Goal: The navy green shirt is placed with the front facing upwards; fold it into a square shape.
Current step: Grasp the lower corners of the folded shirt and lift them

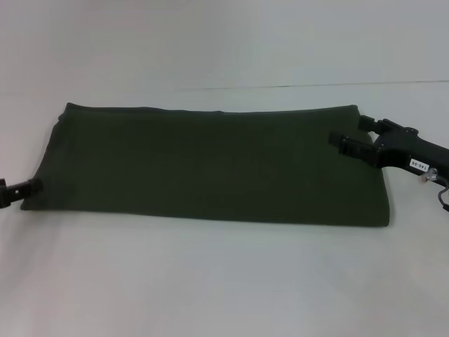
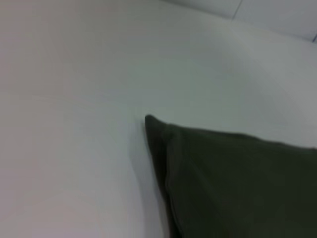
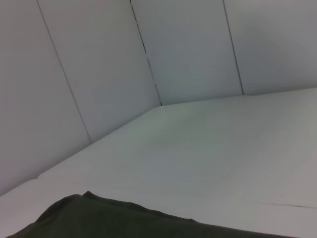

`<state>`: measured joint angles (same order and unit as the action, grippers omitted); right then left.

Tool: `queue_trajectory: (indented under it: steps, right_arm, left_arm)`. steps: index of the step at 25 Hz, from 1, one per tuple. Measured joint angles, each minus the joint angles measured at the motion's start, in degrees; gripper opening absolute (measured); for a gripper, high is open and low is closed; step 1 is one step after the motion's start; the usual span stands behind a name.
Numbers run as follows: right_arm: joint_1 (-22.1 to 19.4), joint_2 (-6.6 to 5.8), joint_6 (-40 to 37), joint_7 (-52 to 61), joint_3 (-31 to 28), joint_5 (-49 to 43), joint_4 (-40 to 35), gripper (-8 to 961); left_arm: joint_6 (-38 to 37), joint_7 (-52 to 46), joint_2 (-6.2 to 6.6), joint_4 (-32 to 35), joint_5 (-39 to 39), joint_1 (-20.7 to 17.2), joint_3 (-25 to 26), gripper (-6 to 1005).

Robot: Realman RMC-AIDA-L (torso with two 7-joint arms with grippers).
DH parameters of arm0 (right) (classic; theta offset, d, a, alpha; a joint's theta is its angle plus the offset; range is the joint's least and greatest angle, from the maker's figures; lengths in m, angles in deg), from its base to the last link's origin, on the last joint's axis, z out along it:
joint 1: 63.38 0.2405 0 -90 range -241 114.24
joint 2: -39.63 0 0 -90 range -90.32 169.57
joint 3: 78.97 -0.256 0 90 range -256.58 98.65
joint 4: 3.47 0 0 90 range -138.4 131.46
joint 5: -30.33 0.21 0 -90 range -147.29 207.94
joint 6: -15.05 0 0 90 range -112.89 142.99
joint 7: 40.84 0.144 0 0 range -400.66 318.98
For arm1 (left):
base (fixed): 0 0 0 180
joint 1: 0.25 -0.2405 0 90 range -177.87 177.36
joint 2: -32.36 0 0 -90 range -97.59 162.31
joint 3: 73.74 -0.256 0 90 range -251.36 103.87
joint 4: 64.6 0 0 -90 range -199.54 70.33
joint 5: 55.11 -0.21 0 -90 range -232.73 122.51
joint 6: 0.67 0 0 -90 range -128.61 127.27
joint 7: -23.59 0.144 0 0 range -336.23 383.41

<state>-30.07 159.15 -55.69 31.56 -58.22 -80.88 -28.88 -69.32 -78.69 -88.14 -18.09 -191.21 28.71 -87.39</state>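
Navy green shirt (image 1: 210,165) lies folded; right hand (image 1: 353,135) open at its edge.

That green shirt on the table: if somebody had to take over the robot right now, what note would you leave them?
Left pincer: low at the navy green shirt's near left corner, at the cloth's edge; grip unclear.
Right pincer: fingers spread at the shirt's far right corner, not closed on it.
Shirt: flat on the white table, folded into a long band, plain side up, print not showing.
Done: lengthwise folding.
Left: fold the band across, probably end over end, until roughly square.
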Motion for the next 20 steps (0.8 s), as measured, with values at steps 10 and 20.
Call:
queue_trajectory:
  steps: [10, 20]
  right_arm:
    - [0.2, 0.17, 0.2, 0.09, 0.08, -0.14, 0.17, 903]
    - [0.27, 0.18, 0.35, 0.24, 0.08, 0.04, 0.18, 899]
  left_arm:
    - [1.45, -2.45, -0.32, -0.17, -4.33, 1.02, -4.59, 879]
    - [2.99, -3.53, -0.35, -0.64, -5.03, 1.34, -6.18, 874]
